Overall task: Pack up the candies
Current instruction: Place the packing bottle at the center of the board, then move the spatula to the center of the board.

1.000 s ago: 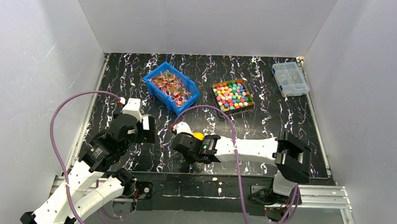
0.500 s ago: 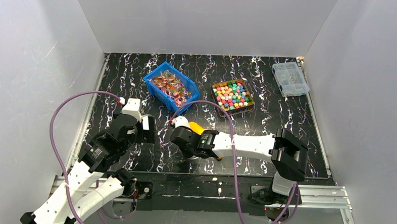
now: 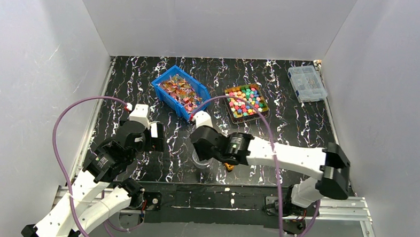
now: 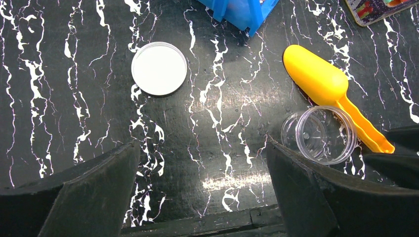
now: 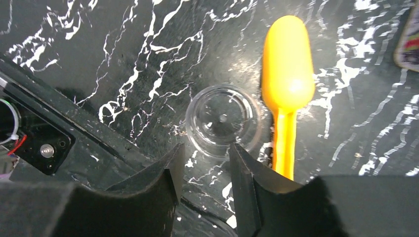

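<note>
Candies [image 3: 245, 101] heaped in a shallow tray [image 3: 250, 118] at the far middle of the surface [image 3: 293, 133], just right of a blue bin [image 3: 167, 99] of foil sweets, well apart from both sets of jaws. Left jaws spread wide with nothing between, high over the near left of the surface, a white lid [image 4: 159, 68] beyond them. Right jaws partway apart, gripping nothing, above a clear jar [image 5: 223, 120] standing upright and open, with a yellow scoop [image 5: 287, 74] just beside it. Tray of candies farther back and to the right of the right jaws.
</note>
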